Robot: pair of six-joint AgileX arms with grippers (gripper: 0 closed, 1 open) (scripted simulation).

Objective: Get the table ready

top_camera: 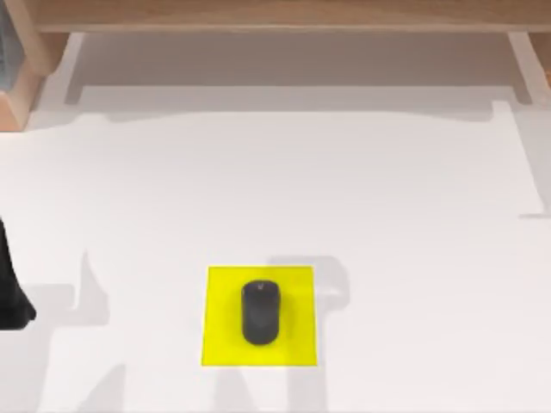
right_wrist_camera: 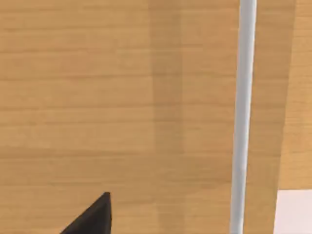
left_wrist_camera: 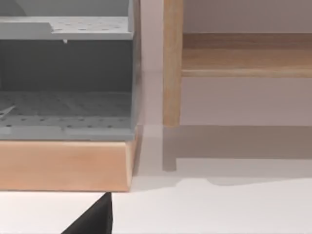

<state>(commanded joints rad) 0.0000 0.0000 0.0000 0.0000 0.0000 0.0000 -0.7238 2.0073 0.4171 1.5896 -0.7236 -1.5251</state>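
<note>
The table (top_camera: 387, 215) is a wide white top. Near its front middle lies a yellow square mat (top_camera: 261, 316) with a black computer mouse (top_camera: 260, 311) resting on it, lengthwise front to back. My left arm (top_camera: 10, 292) is a dark shape at the table's left edge, well apart from the mat. In the left wrist view a black fingertip (left_wrist_camera: 92, 220) points toward the back left corner. The right wrist view has a black fingertip (right_wrist_camera: 92, 217) before a wooden panel (right_wrist_camera: 97, 97).
A light wooden shelf (top_camera: 275, 17) runs along the back of the table, with light wooden legs at either side. At the back left a grey perforated rack (left_wrist_camera: 63, 73) sits on a wooden base (left_wrist_camera: 63, 163). A pale grey bar (right_wrist_camera: 242, 117) crosses the wooden panel.
</note>
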